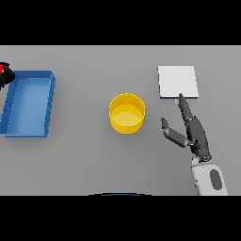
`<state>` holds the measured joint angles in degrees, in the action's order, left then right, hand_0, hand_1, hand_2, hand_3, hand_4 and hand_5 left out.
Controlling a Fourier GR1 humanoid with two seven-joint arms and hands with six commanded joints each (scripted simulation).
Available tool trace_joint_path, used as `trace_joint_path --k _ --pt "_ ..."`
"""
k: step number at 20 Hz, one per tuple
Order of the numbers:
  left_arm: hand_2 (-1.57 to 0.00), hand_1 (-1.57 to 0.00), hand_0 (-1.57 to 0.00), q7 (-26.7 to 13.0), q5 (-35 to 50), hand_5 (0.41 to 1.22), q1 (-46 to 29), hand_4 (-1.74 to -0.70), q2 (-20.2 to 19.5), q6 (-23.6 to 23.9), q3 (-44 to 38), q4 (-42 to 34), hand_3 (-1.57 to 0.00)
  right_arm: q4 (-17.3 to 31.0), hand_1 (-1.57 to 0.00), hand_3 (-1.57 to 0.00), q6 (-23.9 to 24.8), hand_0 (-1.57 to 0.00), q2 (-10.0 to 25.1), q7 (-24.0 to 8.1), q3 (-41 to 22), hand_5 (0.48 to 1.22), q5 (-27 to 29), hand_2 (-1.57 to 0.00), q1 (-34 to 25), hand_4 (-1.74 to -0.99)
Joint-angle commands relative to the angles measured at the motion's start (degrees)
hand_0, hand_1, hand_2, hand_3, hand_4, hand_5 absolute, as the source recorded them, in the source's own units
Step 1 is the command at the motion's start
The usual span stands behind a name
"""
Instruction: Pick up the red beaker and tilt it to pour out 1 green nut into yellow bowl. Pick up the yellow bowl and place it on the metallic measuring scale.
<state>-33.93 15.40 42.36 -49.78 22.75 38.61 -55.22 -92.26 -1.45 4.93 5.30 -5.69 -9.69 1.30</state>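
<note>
Open right hand beside the yellow bowl, scale beyond.

The right hand (pixel 196 134) has its fingers straight and spread, holding nothing; the yellow bowl (pixel 126 113) sits left of it, the metallic measuring scale (pixel 177 81) behind (no readable markings), a blue tray (pixel 29 103) far left.

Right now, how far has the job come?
The red beaker looks picked up. The yellow bowl stands on the table, not on the scale; no nut shows inside it. The right hand lies open beside the bowl, holding nothing. Something red shows at the left edge. Pouring and placing remain.
</note>
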Motion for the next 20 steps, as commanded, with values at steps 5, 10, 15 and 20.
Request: trace_joint_path --k 5,10,15,20 --pt "-0.93 -1.04 -1.23 0.6 5.4 0.735 -3.3 -0.97 -2.9 -5.6 -1.1 -8.1 -0.58 0.1 0.00 0.00 0.0 0.00 0.4 -0.3 0.4 0.729 0.3 0.00 -0.2 -1.320" --pt "-0.31 -0.34 -0.40 0.2 5.5 0.667 -2.9 -0.81 -4.3 -10.7 0.4 -9.7 -0.19 -0.3 0.00 0.00 -0.3 0.00 0.3 -0.2 0.1 0.724 0.4 0.00 -0.2 -1.316" --pt "-0.10 -0.11 -0.13 -0.5 3.8 0.655 -2.2 -0.76 -4.6 -12.7 2.2 -8.1 -0.06 0.1 0.00 0.00 0.7 0.00 0.6 -0.1 -0.1 0.717 -1.2 0.00 -0.2 -1.305" --pt "-0.03 -0.04 -0.04 2.0 3.1 0.664 -2.5 -0.73 -3.3 -9.1 1.5 -7.4 -0.02 -0.6 0.00 0.00 1.7 0.00 0.9 -3.5 -1.0 0.688 -3.6 0.00 -1.4 -1.281"
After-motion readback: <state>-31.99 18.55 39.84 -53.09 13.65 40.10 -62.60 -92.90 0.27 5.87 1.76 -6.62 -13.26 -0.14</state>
